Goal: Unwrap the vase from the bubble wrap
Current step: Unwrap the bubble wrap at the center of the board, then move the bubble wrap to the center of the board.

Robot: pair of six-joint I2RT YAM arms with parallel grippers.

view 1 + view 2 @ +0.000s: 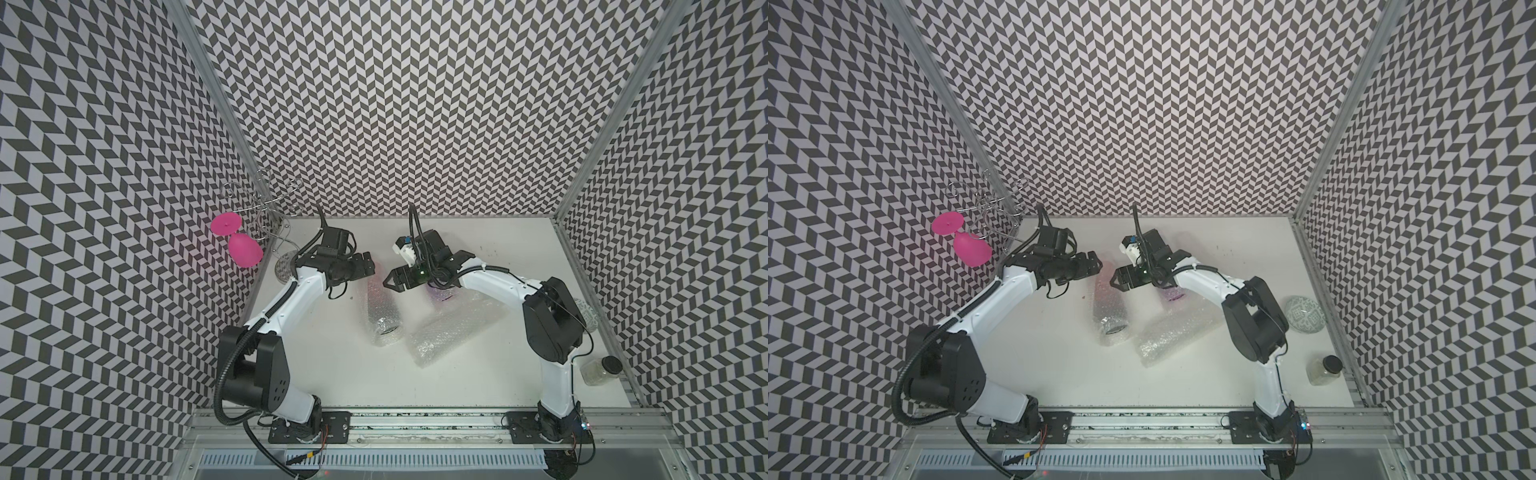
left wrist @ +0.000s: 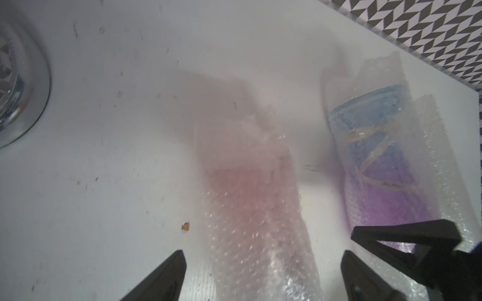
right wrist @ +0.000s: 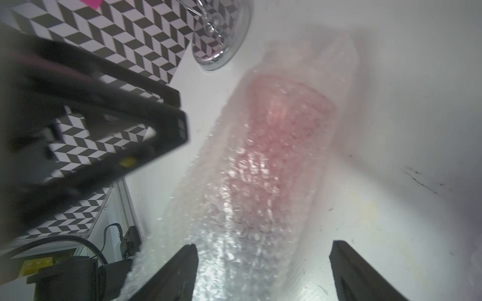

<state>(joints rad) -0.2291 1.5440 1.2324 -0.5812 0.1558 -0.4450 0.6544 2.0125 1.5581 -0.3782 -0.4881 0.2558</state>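
Observation:
A pinkish vase lies on the white table rolled in bubble wrap (image 1: pixel 380 309), seen close in the left wrist view (image 2: pixel 247 208) and the right wrist view (image 3: pixel 273 156). My left gripper (image 1: pixel 371 266) (image 2: pixel 260 258) hovers over its far end, open, the roll showing between its fingers. My right gripper (image 1: pixel 386 281) (image 3: pixel 263 247) faces it from the right, also open and straddling the same roll. A second wrapped vase, blue and purple (image 2: pixel 378 161) with rubber bands round it, lies under the right arm (image 1: pixel 441 296). A third bubble-wrap roll (image 1: pixel 453 328) lies nearer the front.
A wire rack holding a pink goblet (image 1: pixel 239 245) stands at the back left on a round metal base (image 1: pixel 284 266), close to the left gripper. A patterned plate (image 1: pixel 1304 313) and a lidded jar (image 1: pixel 602 370) sit by the right wall. Patterned walls enclose three sides.

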